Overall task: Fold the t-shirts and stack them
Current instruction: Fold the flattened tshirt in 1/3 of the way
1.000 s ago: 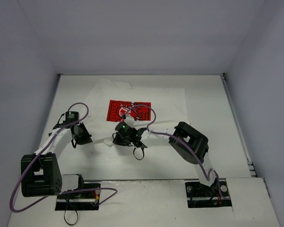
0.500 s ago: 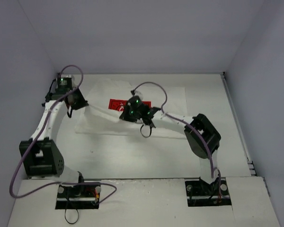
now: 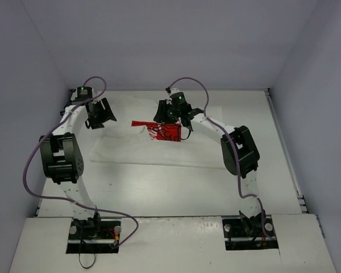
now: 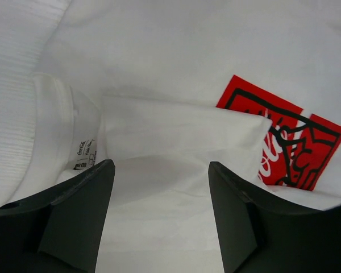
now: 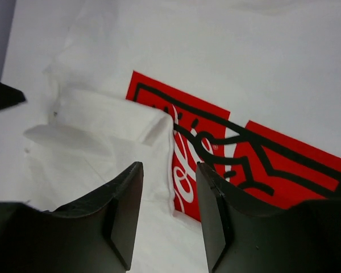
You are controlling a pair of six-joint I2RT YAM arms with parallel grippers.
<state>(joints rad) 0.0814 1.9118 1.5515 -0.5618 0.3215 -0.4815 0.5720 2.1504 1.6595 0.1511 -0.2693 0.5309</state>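
A white t-shirt (image 3: 159, 152) was seen lying across the upper middle of the table (image 3: 159, 196) in the overhead view, with a long folded edge running left to right along its near side. A red print (image 3: 166, 132) with black line drawing was left partly uncovered near the centre of the frame. The left gripper (image 3: 98, 118) was held over the shirt's upper left corner, and the right gripper (image 3: 169, 115) was positioned just above the red print. In the left wrist view the left gripper (image 4: 161, 170) was shown spread wide, with nothing between its fingers (image 4: 79, 222). A folded flap of white cloth was seen under the gap, the neck label (image 4: 85, 154) at the left and the red print (image 4: 290, 145) at the right. In the right wrist view the right gripper (image 5: 169, 170) was shown parted more narrowly, with nothing gripped. It was held over the flap's edge, where the flap overlapped the red print (image 5: 261, 153).
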